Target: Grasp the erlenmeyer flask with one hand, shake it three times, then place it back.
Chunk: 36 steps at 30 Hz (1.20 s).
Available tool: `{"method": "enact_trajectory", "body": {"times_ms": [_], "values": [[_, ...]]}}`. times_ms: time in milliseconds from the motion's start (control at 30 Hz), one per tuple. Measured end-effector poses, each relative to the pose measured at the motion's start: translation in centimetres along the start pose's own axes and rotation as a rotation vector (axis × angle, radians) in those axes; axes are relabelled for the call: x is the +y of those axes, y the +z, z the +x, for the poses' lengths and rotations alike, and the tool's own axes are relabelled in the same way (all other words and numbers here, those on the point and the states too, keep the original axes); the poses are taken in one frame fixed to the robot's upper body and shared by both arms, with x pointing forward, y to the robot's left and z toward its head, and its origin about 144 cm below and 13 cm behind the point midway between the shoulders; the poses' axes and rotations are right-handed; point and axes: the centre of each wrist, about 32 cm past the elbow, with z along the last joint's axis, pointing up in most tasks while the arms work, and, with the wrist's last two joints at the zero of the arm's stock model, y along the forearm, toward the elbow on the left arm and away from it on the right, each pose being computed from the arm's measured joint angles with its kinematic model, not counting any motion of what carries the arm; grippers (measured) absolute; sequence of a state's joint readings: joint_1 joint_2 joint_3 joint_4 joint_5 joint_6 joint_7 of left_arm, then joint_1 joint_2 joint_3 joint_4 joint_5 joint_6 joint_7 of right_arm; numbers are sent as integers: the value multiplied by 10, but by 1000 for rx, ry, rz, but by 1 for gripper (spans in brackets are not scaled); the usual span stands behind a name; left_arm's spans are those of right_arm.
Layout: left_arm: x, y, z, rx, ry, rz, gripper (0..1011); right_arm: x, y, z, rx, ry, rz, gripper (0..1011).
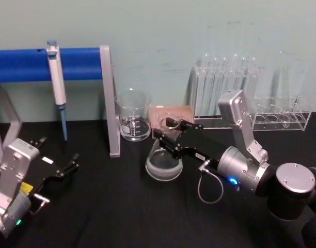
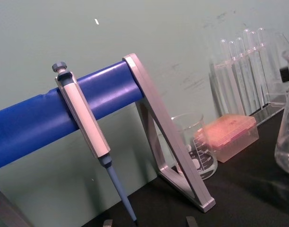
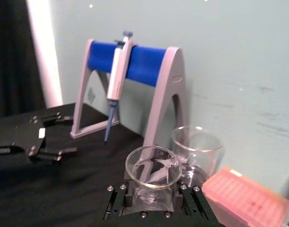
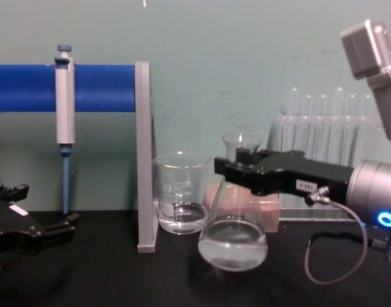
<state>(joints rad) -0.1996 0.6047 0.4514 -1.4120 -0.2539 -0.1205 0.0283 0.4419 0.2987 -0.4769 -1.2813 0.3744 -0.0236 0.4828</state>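
Your erlenmeyer flask (image 1: 163,165) is held, slightly tilted, above the middle of the black table (image 1: 111,212), with what looks like a little clear liquid in its wide base. The right end effector (image 1: 169,130) reaches in from the right and is clamped on the narrow neck just under the flared lip, one jaw on each side. So the grasp looks done. The base hangs above the table, and nothing shows how many of the three shakes are behind you. At the least, setting the flask down and letting go are left. Moving outward, the glass beaker (image 1: 133,116) sits just behind the flask and to its left, and is the closest thing a swing could clip. Past it rises the grey upright of the blue-barred stand (image 1: 109,98), with a pipette (image 1: 57,77) hanging from the bar farther left. A pinkish tip box (image 1: 160,112) lies directly behind the flask, and the clear rack of test tubes (image 1: 225,90) stands behind the arm to the right. I would keep any shaking small or lift clear first, since glass sits near on the left and behind. The left end effector (image 1: 57,152) rests low at the table's left edge, well apart from the flask, with its jaws spread and nothing between them.
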Motion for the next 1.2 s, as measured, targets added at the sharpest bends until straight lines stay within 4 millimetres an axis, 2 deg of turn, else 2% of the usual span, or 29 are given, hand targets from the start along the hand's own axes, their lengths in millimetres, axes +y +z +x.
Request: {"method": "enact_trajectory", "body": {"times_ms": [500,1200], "values": [[0,0,0,0,0,0,1001,-19,16,-18,3,-121,32,451],[0,0,0,0,0,0,1001,-28,19,-28,-4,-156,23,451]]}}
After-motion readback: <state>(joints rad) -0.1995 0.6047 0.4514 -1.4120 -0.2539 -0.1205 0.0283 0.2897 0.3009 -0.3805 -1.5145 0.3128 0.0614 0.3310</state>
